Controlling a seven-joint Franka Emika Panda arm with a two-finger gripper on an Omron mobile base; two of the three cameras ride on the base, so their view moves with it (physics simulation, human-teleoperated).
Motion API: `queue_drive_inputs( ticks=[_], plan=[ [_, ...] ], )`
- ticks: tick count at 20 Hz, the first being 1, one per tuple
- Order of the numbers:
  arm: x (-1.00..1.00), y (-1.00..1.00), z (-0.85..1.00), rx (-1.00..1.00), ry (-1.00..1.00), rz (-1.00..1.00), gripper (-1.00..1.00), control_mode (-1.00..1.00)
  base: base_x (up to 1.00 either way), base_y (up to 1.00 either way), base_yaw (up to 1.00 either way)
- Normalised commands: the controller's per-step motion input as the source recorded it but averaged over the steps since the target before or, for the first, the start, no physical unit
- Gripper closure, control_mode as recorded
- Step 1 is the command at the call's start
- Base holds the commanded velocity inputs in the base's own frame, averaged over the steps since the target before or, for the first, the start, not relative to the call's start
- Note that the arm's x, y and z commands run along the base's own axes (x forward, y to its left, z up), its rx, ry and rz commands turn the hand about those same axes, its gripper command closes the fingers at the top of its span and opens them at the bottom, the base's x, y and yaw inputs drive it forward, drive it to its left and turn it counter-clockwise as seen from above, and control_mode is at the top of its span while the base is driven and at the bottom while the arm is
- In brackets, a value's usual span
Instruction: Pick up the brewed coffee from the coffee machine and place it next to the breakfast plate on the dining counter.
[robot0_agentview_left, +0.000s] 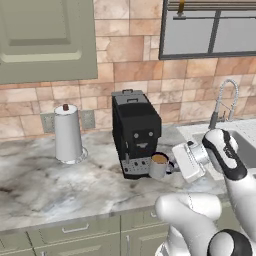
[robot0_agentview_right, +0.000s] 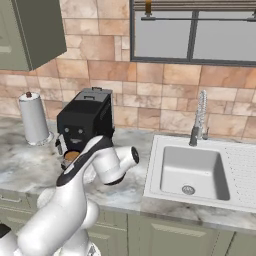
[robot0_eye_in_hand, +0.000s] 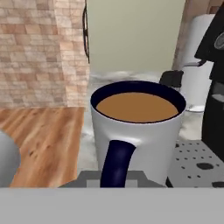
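The mug of brewed coffee (robot0_agentview_left: 159, 165) is held off the grey drip tray at the front of the black espresso machine (robot0_agentview_left: 134, 131), out to the front and sink side of its spout, which is where a brewed cup is delivered. The machine is standing on the marbled cabinet counter (robot0_agentview_left: 50, 185), with the paper-towel roll (robot0_agentview_left: 67, 133) well apart to one side and the sink (robot0_agentview_right: 192, 172) to the other. The gripper (robot0_agentview_left: 175, 164) is reaching in level from the sink side, so that it is meeting the cup side-on rather than from above the liquid. In the hand view the dark blue handle (robot0_eye_in_hand: 114, 162) is facing the camera, with the brown liquid level below the rim. The hand is clenched on the cup. The cup is already lifted off the tray.
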Motion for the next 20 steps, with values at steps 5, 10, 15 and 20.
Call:
queue_drive_inputs(
  ticks=[5,10,15,20],
  plan=[
    [-0.62,-0.32,0.91,0.00,-0.08,0.06,1.00,-1.00,0.00,0.00,0.00],
    [-0.53,-0.39,0.96,0.00,-0.01,0.00,1.00,-1.00,0.00,0.00,0.00],
    [-0.62,-0.10,0.57,0.00,-0.04,0.00,1.00,-1.00,0.00,0.00,0.00],
    [-0.25,0.00,0.14,0.00,0.00,0.01,1.00,1.00,-0.33,0.17,0.17]
  ],
)
